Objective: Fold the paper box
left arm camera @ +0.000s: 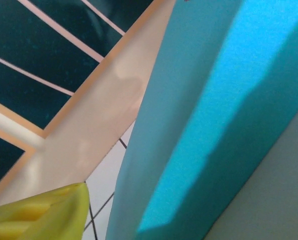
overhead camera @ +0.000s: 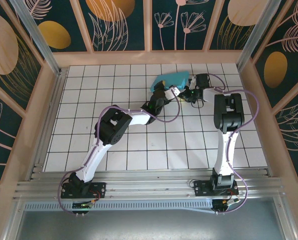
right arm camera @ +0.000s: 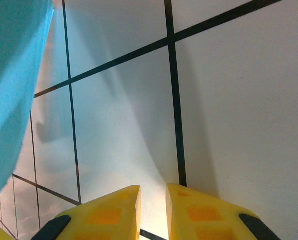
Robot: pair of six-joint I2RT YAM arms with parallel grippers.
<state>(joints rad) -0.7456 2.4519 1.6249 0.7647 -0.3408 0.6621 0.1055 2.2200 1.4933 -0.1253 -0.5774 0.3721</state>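
White tiled table [overhead camera: 114, 145] with dark grid lines, seen from above, fenced by a pale wooden frame [overhead camera: 149, 57] and dark teal panels [overhead camera: 114, 20] painted with leaves. At the far middle of the table, the paper box [overhead camera: 173, 79]: a turquoise slab of card, lying slightly askew, long side roughly along the far rail. From the near-left corner, the left arm [overhead camera: 114, 127] stretched diagonally across the tiles, with the left gripper [overhead camera: 162, 84] at the box's left end and a fleck of yellow against the turquoise. Spread or pinching the card: cannot tell. From the left wrist, one yellow finger [left arm camera: 44, 215] at the lower left, beside a broad turquoise face of the box [left arm camera: 214, 125] rising very close across the right, part bright, part in shadow, with a grey-white strip in the lower right corner. Behind it, wooden frame and teal panels. On the right, the right arm [overhead camera: 226, 120] standing up from its base and bending over toward the box, with the right gripper [overhead camera: 188, 93] just beside the box's near right edge. From the right wrist, two yellow fingers [right arm camera: 109, 210] drawn close together above the tiles, with a thin slit of white tile between them and nothing held. Turquoise card [right arm camera: 14, 75] along the left edge of that view, apart from the fingertips.
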